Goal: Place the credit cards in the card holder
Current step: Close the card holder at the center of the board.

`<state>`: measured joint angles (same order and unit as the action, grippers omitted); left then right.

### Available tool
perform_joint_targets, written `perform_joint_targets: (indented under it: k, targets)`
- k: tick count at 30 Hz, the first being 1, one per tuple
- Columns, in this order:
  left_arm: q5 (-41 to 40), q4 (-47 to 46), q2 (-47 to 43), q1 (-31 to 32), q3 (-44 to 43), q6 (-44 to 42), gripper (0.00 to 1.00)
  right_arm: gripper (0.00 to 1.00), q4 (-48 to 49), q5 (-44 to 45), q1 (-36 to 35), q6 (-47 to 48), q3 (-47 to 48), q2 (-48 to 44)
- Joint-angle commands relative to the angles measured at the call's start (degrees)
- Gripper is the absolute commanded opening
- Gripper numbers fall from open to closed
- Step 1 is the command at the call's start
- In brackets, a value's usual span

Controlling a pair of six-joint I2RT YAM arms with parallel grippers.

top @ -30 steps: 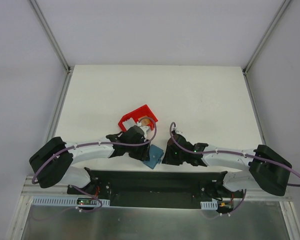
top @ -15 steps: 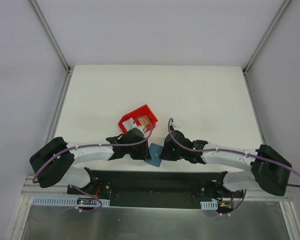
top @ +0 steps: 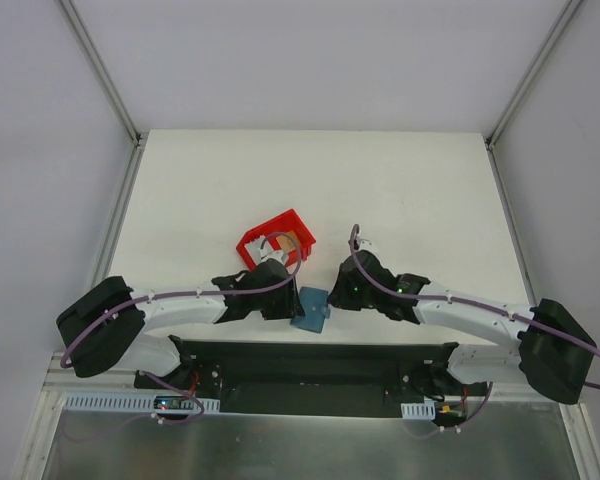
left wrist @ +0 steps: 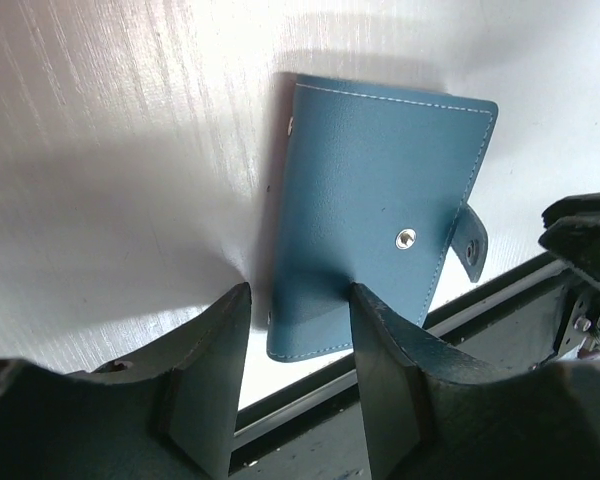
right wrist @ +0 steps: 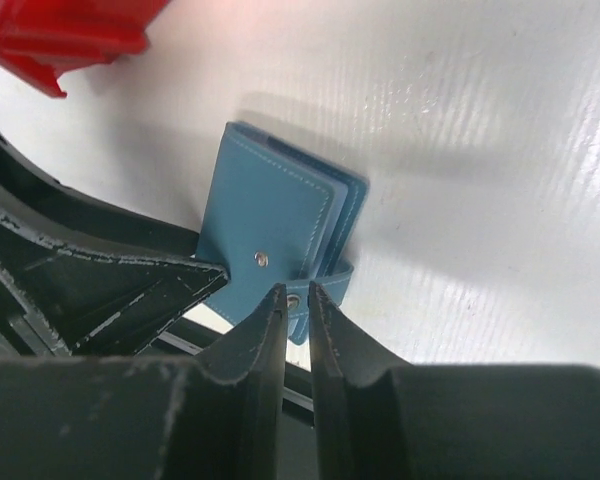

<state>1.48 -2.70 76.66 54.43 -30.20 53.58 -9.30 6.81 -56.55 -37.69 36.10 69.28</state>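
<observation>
Overhead, small teal-blue folding card holder [top: 309, 310] lies closed on the white desk [top: 400, 190] near its front edge, between the two arms. Left end effector [top: 290, 303] is at its left side and right end effector [top: 330, 300] at its right. Red plastic bin [top: 270, 232] sits just behind the left arm's wrist, apart from the card holder; its contents are too small to make out. Left wrist view: card holder [left wrist: 370, 200] is flat on the desk, outer face up, with a silver snap [left wrist: 406, 238] on the cover and the snap strap [left wrist: 470, 245] loose at the right edge. The left end effector [left wrist: 298, 330] is released: its black fingers [left wrist: 205, 380] stand apart astride the holder's near corner, with a strip of bare desk beside one finger. Right wrist view: card holder [right wrist: 265, 205] is seen with its layered edge facing right and the red bin [right wrist: 60, 30] at the top left corner. The right end effector [right wrist: 296, 300] has its fingers [right wrist: 250, 350] almost together, and the strap [right wrist: 338, 275] and its snap show in the slit between the tips. Cannot tell if it is clenched on the strap.
</observation>
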Motion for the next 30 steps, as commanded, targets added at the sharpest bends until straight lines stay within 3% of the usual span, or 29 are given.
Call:
perform_joint_targets:
  k: [1, 13, 30]
  targets:
    - [-3.50, 3.14, 1.03, 0.50, -1.53, -2.60, 0.43, 0.16, -0.02, -0.83, 1.10, 0.61, 0.38, 0.16]
    - [-2.71, 2.96, 4.63, 0.50, -2.06, -3.75, 0.39, 0.10, 4.99, -4.96, 0.83, -2.73, -2.70, 2.35]
    - [-1.74, 1.38, 6.13, 0.76, -1.97, -3.48, 0.36, 0.11, 9.04, -8.11, 0.66, -1.51, -0.15, 8.51]
